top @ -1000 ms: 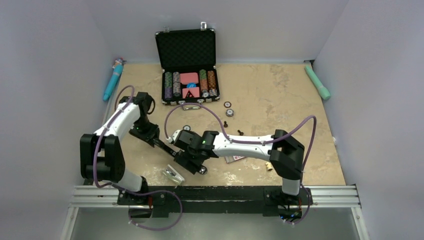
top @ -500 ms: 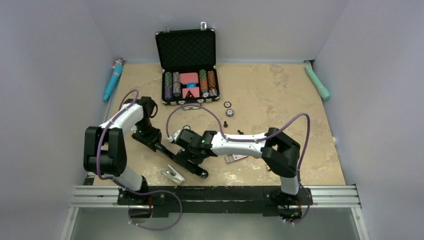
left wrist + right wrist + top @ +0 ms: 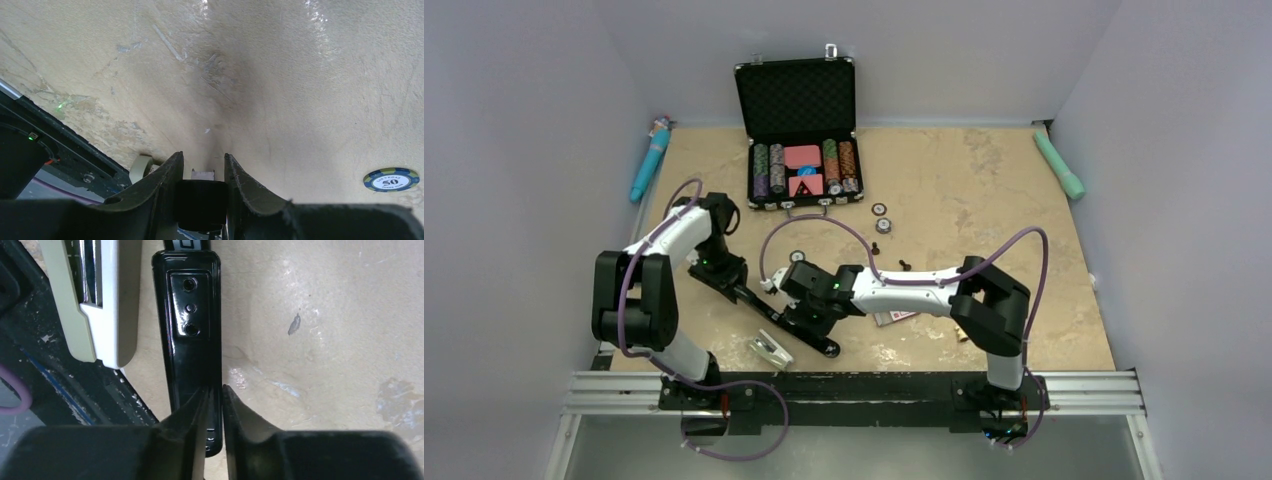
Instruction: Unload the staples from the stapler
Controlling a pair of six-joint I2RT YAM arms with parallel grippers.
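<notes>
The slim black stapler point(image 3: 769, 315) lies slanted on the table between the two arms. My left gripper point(image 3: 727, 282) is shut on its upper-left end; in the left wrist view that black end point(image 3: 201, 202) fills the gap between the jaws of the gripper point(image 3: 202, 157), and a small grey metal piece point(image 3: 202, 174) peeks out beyond it. My right gripper point(image 3: 800, 318) sits over the lower-right part. In the right wrist view the gripper point(image 3: 214, 390) is pinched narrow on the right edge of the glossy black stapler point(image 3: 191, 340). The staples are hidden.
A beige and chrome object point(image 3: 769, 348) point(image 3: 95, 300) lies just beside the stapler near the front rail. An open poker chip case point(image 3: 802, 150) stands at the back, with loose chips point(image 3: 880, 215) point(image 3: 391, 179) before it. A small red-and-white box point(image 3: 894, 317) lies under the right arm.
My right gripper has closed from wide open onto the stapler's edge. The left arm has sunk slightly and is still moving slowly, keeping its grip.
</notes>
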